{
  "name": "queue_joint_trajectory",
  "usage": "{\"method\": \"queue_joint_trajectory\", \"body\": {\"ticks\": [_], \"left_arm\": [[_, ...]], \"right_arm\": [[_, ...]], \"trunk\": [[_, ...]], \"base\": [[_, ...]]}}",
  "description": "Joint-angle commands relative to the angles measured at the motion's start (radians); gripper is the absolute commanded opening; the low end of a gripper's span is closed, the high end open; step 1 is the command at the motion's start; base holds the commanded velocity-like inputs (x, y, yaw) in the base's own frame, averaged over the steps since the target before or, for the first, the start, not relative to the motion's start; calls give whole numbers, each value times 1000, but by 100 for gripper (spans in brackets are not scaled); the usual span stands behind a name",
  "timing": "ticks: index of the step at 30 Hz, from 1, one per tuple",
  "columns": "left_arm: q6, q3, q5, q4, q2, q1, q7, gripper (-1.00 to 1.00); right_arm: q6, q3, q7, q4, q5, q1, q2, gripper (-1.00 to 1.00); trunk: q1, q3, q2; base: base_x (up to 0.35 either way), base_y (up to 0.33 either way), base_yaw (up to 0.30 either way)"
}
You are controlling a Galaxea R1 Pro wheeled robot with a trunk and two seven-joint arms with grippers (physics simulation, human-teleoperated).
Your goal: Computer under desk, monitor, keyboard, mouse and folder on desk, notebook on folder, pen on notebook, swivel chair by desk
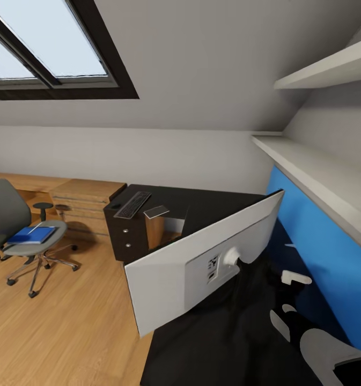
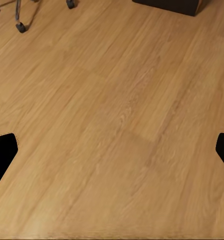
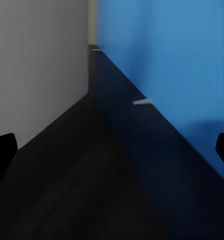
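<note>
In the head view the monitor point(image 1: 201, 268) stands on the black worktop point(image 1: 212, 206) with its pale back toward the camera. The right arm reaches in from the lower right, and the right hand point(image 1: 295, 277) lies just to the right of the screen's stand, close to the blue wall panel point(image 1: 319, 241). The keyboard point(image 1: 132, 205) lies at the far corner of the worktop, well away from this hand. The chair point(image 1: 19, 230) stands apart on the wooden floor point(image 1: 78, 321), with the blue folder point(image 1: 32, 235) on its seat and a thin pale thing, maybe the pen, on top. In the left wrist view the left hand point(image 2: 112, 150) hangs over bare floor with both fingertips far apart and nothing between them; a chair caster point(image 2: 20, 27) is far ahead of it. In the right wrist view the right hand point(image 3: 112, 150) is also wide open and empty, pointing along the narrow gap between the monitor's grey back and the blue panel, low over the worktop. The step seems to be settling the monitor. I would move slowly here, because the gap is tight and a side push may tip the screen; better to press near the stand, low.
</note>
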Motion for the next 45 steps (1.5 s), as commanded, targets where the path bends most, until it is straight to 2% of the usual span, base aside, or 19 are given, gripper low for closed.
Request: {"method": "queue_joint_trajectory", "body": {"ticks": [1, 9, 17, 25, 28, 30, 33, 35, 36, 39, 42, 45], "left_arm": [[-1, -1, 8, -1, 0, 0, -2, 100], [-1, -2, 8, -1, -1, 0, -2, 100], [-1, -1, 8, -1, -1, 0, -2, 100], [0, -2, 8, -1, -1, 0, -3, 100], [0, -2, 8, -1, -1, 0, -3, 100], [0, -2, 8, -1, -1, 0, -3, 100], [0, -2, 8, -1, -1, 0, -3, 100], [0, -2, 8, -1, -1, 0, -3, 100], [0, -2, 8, -1, -1, 0, -3, 100], [0, -2, 8, -1, -1, 0, -3, 100], [0, -2, 8, -1, -1, 0, -3, 100], [0, -2, 8, -1, -1, 0, -2, 100]], "right_arm": [[-2, 8, -5, 0, -6, -1, -1, 100], [-4, 10, -5, 0, -4, -1, 4, 100], [14, 19, -8, -13, 23, -1, 7, 100], [177, 13, -8, -117, 17, 10, 5, 100], [263, 13, -8, -163, 15, 22, 16, 100], [289, 13, -8, -186, 15, 28, 17, 100], [379, 10, -11, -327, 2, 85, 17, 100], [495, 8, -18, -556, -20, 191, 15, 100], [571, 7, -33, -704, -27, 262, 14, 100], [716, 8, -124, -1012, -36, 389, 15, 100], [743, 12, -146, -1133, -40, 444, 19, 100], [756, 15, -155, -1206, -41, 479, 21, 100]], "trunk": [[0, -2, -2], [0, -2, -2], [0, -2, -2], [0, -2, -2], [0, -2, -2], [0, -2, -2], [0, -2, -2], [0, -2, -2], [0, -2, -2], [0, -2, -2], [0, -2, -2], [0, -2, -2]], "base": [[-336, 0, 0], [-336, 4, 0], [-337, 82, 0], [-335, 101, 0], [-206, 140, 0], [-95, 67, 0], [-37, 26, 0], [-9, 7, 0], [-4, 3, 0], [-1, 1, 0], [0, 0, 0], [0, 0, 0]]}}
